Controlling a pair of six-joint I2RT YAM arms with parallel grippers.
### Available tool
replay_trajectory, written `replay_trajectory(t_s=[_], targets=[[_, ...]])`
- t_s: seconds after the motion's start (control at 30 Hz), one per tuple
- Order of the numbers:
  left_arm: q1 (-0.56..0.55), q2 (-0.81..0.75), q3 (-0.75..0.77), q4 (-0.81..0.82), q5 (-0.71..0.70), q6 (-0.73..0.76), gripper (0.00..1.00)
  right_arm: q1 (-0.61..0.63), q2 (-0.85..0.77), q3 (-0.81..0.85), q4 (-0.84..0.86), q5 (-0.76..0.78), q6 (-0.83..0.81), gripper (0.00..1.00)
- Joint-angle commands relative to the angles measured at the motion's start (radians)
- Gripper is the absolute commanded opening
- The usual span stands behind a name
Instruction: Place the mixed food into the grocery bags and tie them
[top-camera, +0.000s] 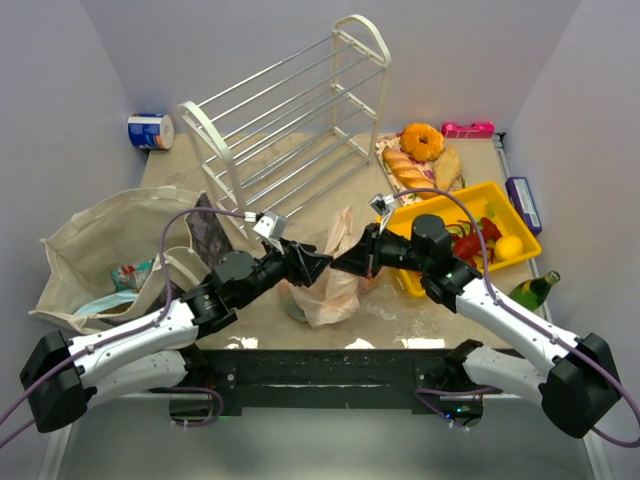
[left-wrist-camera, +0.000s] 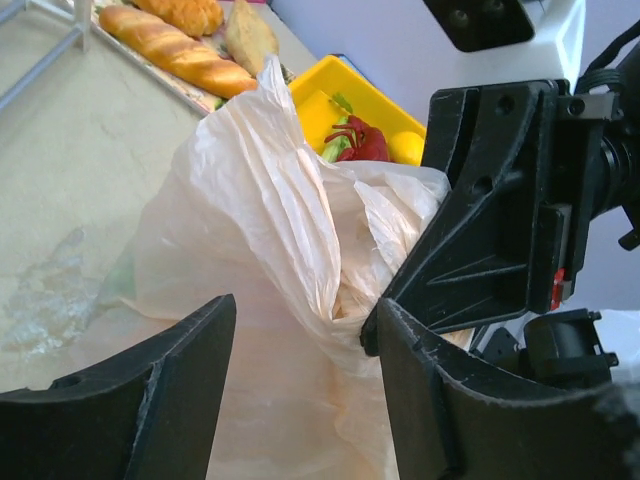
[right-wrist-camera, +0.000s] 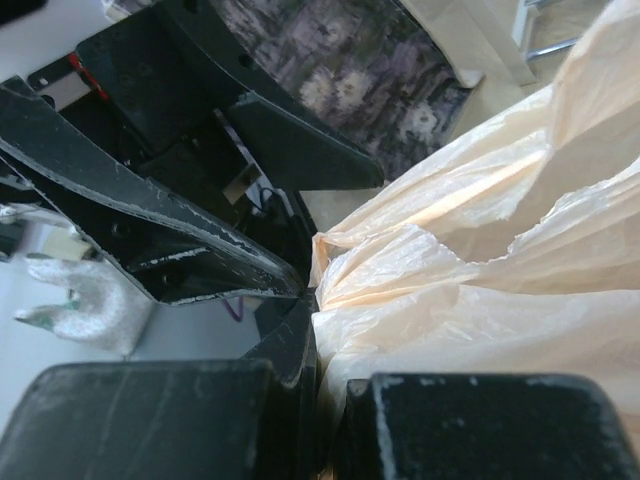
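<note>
Two grippers meet tip to tip over the pink bag (top-camera: 335, 285), which stands crumpled near the front middle of the table (top-camera: 400, 315), just left of the tray (top-camera: 530, 232).

The right gripper (top-camera: 343, 264) is clenched on a fold of the bag's upper edge. In its wrist view the thin plastic runs down into the seam between the closed fingers (right-wrist-camera: 480, 420). The left gripper (top-camera: 318, 265) is released. Its fingers (left-wrist-camera: 170, 390) stand well apart with the bag's gathered plastic between them, and neither presses on it. The tip of the right gripper sits just beside one of the left one's fingers.

A greenish shape shows faintly through the bag's lower side, but I cannot tell what it is.

The tote (top-camera: 90, 240) lies open at the left, well apart from the pink bag, its dark printed side facing the left arm. Packets (top-camera: 130, 273) lie inside it — one green-white, one light blue.

In the tray lie a red lobster (top-camera: 470, 243) and a yellow fruit (top-camera: 508, 247). Behind the tray sit bread (top-camera: 405, 172) and a donut (top-camera: 422, 140).

A white wire rack (top-camera: 290, 120) stands upright at the back. A green bottle (top-camera: 533, 291) lies at the right edge, near the tray.
</note>
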Motion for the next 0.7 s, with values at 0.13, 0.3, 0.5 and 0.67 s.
replay_trajectory(t_s=[0.13,0.3,0.5,0.67], targets=[[0.006,0.02,0.007,0.079,0.028,-0.063,0.55,-0.002,-0.024,0.001,-0.004,-0.038,-0.053,0.0],[0.011,0.068,0.002,0.126,0.049,-0.064,0.49,-0.002,-0.044,-0.015,-0.001,-0.047,-0.062,0.0],[0.015,0.125,-0.005,0.178,0.107,-0.09,0.26,-0.004,-0.063,-0.027,-0.014,-0.048,-0.07,0.0],[0.015,0.102,-0.038,0.188,0.086,-0.124,0.0,-0.002,-0.095,-0.026,-0.073,0.034,-0.081,0.0]])
